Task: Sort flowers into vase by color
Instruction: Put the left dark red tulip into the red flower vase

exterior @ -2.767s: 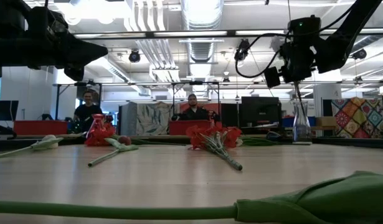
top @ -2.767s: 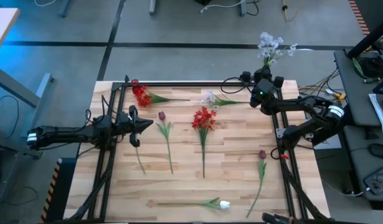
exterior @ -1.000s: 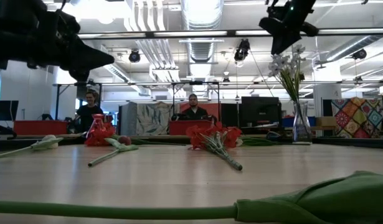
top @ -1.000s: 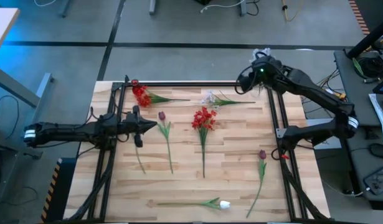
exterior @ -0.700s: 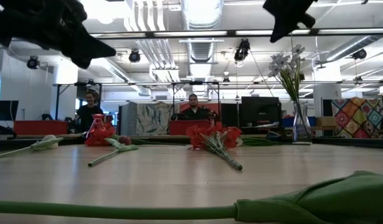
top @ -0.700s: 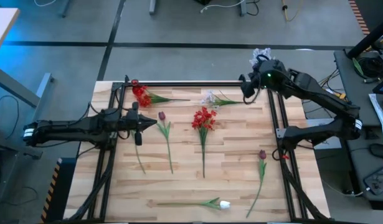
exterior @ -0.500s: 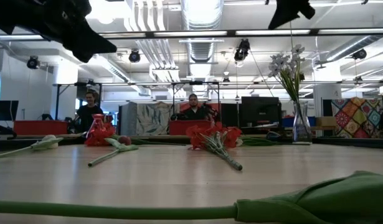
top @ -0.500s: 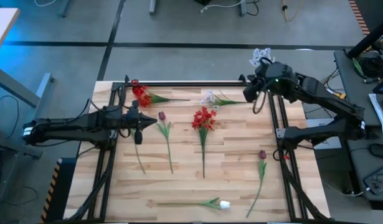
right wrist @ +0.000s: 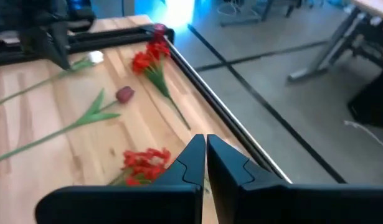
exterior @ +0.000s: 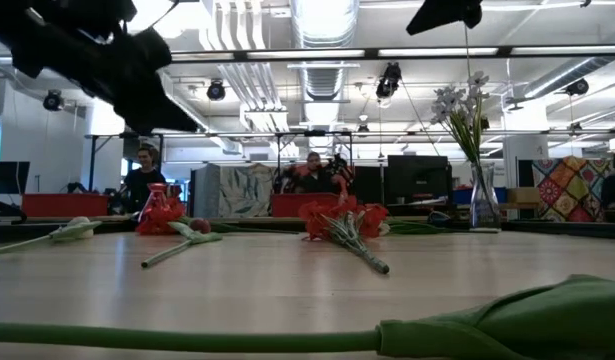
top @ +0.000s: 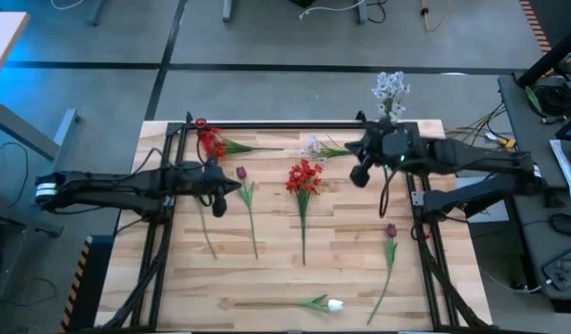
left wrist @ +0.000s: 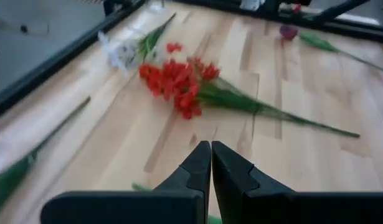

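Flowers lie scattered on the wooden table: a red cluster point(top: 210, 142) at the far left, a maroon tulip point(top: 240, 173), a red cluster point(top: 304, 175) mid-table, a pale spray point(top: 312, 146), a maroon tulip point(top: 391, 230) at the right and a white tulip point(top: 334, 304) near the front edge. A clear vase point(exterior: 477, 205) at the far right corner holds pale blue-white flowers point(top: 389, 87). My left gripper point(top: 227, 190) hovers shut beside the left maroon tulip. My right gripper point(top: 358, 174) hangs shut above the table, near the pale spray.
Black metal frame rails point(top: 285, 125) run along the far edge and both sides of the table. Another white bud point(right wrist: 91, 59) on a green stem lies by the left arm. People sit in the room behind the table point(exterior: 309, 175).
My right gripper has swung away from above the vase, toward the table's near side and middle, and now hangs over the table beside the pale spray. The pale flowers stay standing in the vase. My left gripper has reached a little toward the table's right and tipped downward.
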Controlling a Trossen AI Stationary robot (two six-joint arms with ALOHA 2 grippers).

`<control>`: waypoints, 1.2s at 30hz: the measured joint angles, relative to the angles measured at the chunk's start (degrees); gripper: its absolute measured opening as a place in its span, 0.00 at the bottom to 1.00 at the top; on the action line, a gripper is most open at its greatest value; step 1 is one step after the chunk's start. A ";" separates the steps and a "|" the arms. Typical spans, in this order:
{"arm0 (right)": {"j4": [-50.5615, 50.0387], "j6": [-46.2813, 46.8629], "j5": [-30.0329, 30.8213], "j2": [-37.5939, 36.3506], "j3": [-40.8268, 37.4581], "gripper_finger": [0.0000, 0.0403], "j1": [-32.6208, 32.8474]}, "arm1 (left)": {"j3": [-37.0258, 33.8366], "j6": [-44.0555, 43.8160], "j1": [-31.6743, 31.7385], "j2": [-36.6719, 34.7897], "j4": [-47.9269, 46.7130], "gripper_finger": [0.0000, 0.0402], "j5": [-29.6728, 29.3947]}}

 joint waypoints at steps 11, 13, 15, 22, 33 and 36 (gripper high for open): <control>31.14 0.12 4.15 3.91 -20.66 0.02 11.33 | -1.17 -10.82 0.72 7.98 1.36 0.00 2.13; 32.22 0.96 7.86 5.05 -21.32 0.02 12.87 | -1.17 -13.86 0.70 10.02 1.73 0.00 2.36; 32.14 1.96 13.35 6.27 -21.42 0.02 14.25 | -1.17 -16.78 0.70 12.06 2.06 0.00 2.36; 32.79 4.44 19.62 9.67 -21.43 0.02 16.10 | -1.09 -31.56 1.05 19.47 2.66 0.14 1.89; 35.52 5.18 19.75 14.74 -21.43 0.02 16.08 | -1.09 -34.85 14.44 26.58 5.94 0.46 5.13; 35.51 5.15 19.73 15.52 -21.43 0.02 16.08 | -1.09 -35.33 17.34 28.16 9.61 0.48 8.93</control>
